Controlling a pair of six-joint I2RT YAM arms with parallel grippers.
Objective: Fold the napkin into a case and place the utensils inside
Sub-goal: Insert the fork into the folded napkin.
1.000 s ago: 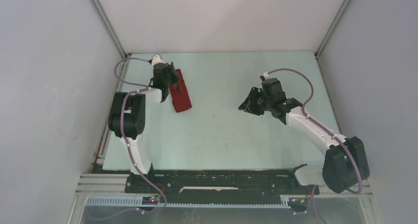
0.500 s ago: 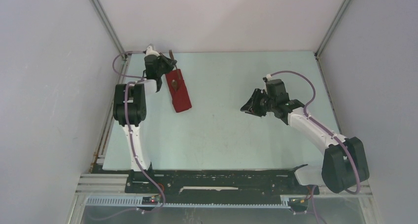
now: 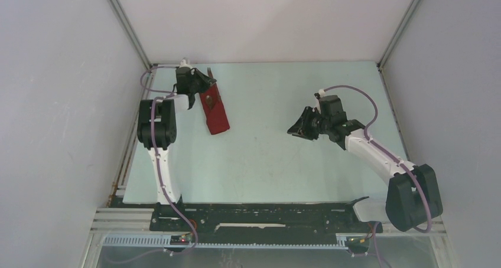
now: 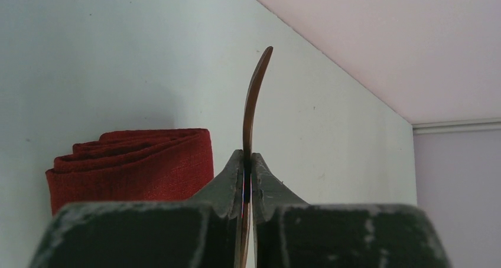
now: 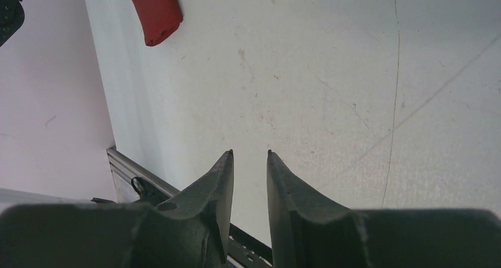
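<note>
The napkin, folded into a narrow dark red case (image 3: 215, 111), lies at the back left of the table; its layered end (image 4: 133, 162) shows in the left wrist view. My left gripper (image 3: 204, 81) hovers by the case's far end, shut on a thin dark brown wooden utensil (image 4: 253, 97). The utensil is seen edge-on and curves upward out of the jaws (image 4: 248, 157); fork or spoon, I cannot tell. My right gripper (image 3: 294, 129) hangs over the table's right half, well apart from the case (image 5: 156, 11). Its jaws (image 5: 250, 153) are open with nothing between them.
The pale table (image 3: 266, 162) is boxed in by white walls at the left, back and right. The left arm is close to the back left corner (image 3: 150, 66). A black and aluminium rail (image 3: 236, 212) runs along the near edge, also showing in the right wrist view (image 5: 136, 173).
The left gripper has moved toward the back, carrying the utensil. The right gripper's jaws have narrowed a little and its wrist has shifted slightly.
</note>
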